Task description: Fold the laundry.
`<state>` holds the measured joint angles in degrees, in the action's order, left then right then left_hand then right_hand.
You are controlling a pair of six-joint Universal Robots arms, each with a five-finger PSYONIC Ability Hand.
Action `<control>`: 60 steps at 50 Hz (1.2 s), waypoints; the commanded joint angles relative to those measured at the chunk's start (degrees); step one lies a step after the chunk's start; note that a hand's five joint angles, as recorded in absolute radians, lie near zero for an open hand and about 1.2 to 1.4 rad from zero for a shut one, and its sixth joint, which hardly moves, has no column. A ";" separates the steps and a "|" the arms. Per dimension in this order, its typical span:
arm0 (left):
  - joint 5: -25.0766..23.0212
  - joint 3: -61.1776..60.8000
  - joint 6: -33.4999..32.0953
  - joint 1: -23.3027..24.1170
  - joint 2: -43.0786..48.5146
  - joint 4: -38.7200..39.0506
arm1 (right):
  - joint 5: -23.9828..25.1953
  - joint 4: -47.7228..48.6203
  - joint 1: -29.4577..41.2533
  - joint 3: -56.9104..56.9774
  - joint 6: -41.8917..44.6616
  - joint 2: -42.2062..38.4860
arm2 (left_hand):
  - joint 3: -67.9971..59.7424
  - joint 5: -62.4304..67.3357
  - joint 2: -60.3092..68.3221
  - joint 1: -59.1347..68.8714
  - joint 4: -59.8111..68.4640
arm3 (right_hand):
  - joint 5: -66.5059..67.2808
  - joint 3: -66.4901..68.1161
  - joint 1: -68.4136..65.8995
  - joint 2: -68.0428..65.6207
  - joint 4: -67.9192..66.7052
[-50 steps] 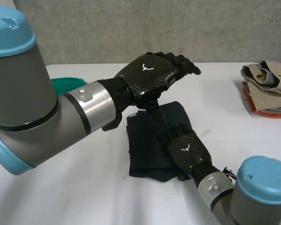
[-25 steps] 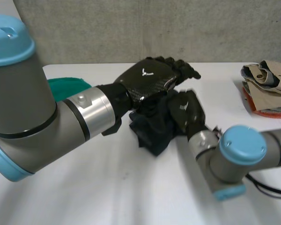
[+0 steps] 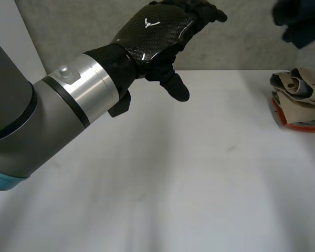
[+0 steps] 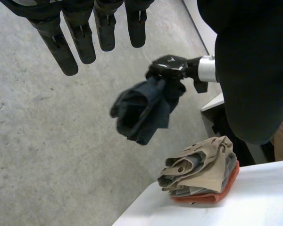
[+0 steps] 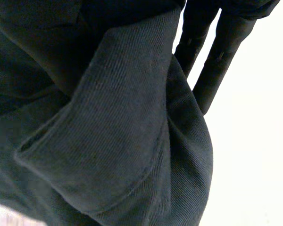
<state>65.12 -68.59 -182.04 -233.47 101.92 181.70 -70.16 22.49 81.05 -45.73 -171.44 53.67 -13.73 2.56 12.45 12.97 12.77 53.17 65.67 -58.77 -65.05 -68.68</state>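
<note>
A dark navy cloth (image 4: pixel 141 110) hangs bunched in the air beyond the table's far right corner. My right hand (image 4: pixel 172 68) is shut on its upper part. In the head view the same cloth (image 3: pixel 304 21) is high at the far right. In the right wrist view the cloth's (image 5: pixel 108 132) folds lie over the palm, with the fingers (image 5: pixel 217 56) beside them. My left hand (image 3: pixel 157 31) is held high above the back of the table, open, with straight fingers (image 4: pixel 80 33) and nothing in it.
A pile of folded beige, grey and orange clothes (image 3: pixel 299 100) lies at the right edge of the white table (image 3: pixel 199 184). The pile (image 4: pixel 200 172) sits below the hanging cloth. A grey concrete wall stands behind the table.
My right hand closed on the dark cloth, took it off the table's middle and carried it up and to the right. The left hand rose higher.
</note>
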 commanded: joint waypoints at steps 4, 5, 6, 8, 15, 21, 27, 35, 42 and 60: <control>-0.08 -1.28 -0.16 0.38 1.87 -0.03 | 16.80 -7.54 -10.38 11.89 -0.38 -22.89 | 1.50 -0.33 -0.22 -0.74 -0.54 | 16.83 14.33 -21.23 -14.95 -11.32; -0.08 -1.28 -0.16 0.39 2.22 -0.12 | 18.82 -7.81 -10.73 12.24 -0.21 -24.65 | 1.33 -0.16 -0.05 -0.57 -0.37 | 16.83 14.33 -21.23 -14.95 -11.32; -0.08 -1.37 -0.16 0.39 2.66 -0.03 | 21.88 -7.81 -11.26 12.42 -0.03 -27.28 | 1.33 -0.16 -0.05 -0.57 -0.37 | 16.83 14.33 -21.23 -14.95 -11.32; -0.08 -1.46 -0.15 0.39 3.45 -0.12 | 23.48 -7.72 -11.87 12.68 0.05 -29.05 | 1.33 -0.16 -0.05 -0.57 -0.37 | 16.83 14.33 -21.23 -14.95 -11.32; -0.08 -1.29 -0.51 0.65 4.16 -0.12 | 22.62 -7.90 -14.51 11.63 0.76 -29.51 | 1.33 -0.16 -0.05 -0.57 -0.37 | 8.40 5.90 -12.79 -6.52 -2.89; -0.08 -0.58 -0.33 0.65 3.81 -0.03 | 17.62 -8.42 -14.60 7.60 -0.29 -21.45 | 1.16 0.01 0.12 -0.40 -0.20 | -53.17 -55.67 48.77 55.05 58.68; 0.01 -0.76 -0.33 1.79 3.28 -0.12 | 14.97 -10.35 -15.04 -0.75 -1.79 -11.07 | 1.16 0.01 0.12 -0.40 -0.20 | -53.17 -55.67 48.77 55.05 58.68; 0.10 -2.25 -0.24 3.55 2.75 -0.30 | 12.08 -18.43 -20.66 -11.57 0.05 2.39 | 1.50 -0.33 -0.22 -0.74 -0.54 | -53.17 -55.67 48.77 55.05 58.68; 0.10 -2.25 -0.07 3.46 1.79 0.14 | -6.01 -28.72 -24.45 -3.50 18.92 3.81 | 1.33 -0.16 -0.05 -0.57 -0.37 | -53.17 -55.67 48.77 55.05 58.68; 13.63 12.52 2.14 -16.98 -1.73 -2.38 | 1.07 -1.31 7.88 -15.78 13.15 19.01 | 0.66 0.52 0.62 0.10 0.30 | -53.17 -55.67 48.77 55.05 58.68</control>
<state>75.98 -57.38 -178.85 -238.59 99.73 184.29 -80.27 15.35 77.58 -47.46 -154.64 66.43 -13.73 2.55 12.45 12.97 12.77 2.42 12.07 -13.28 -12.14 -12.03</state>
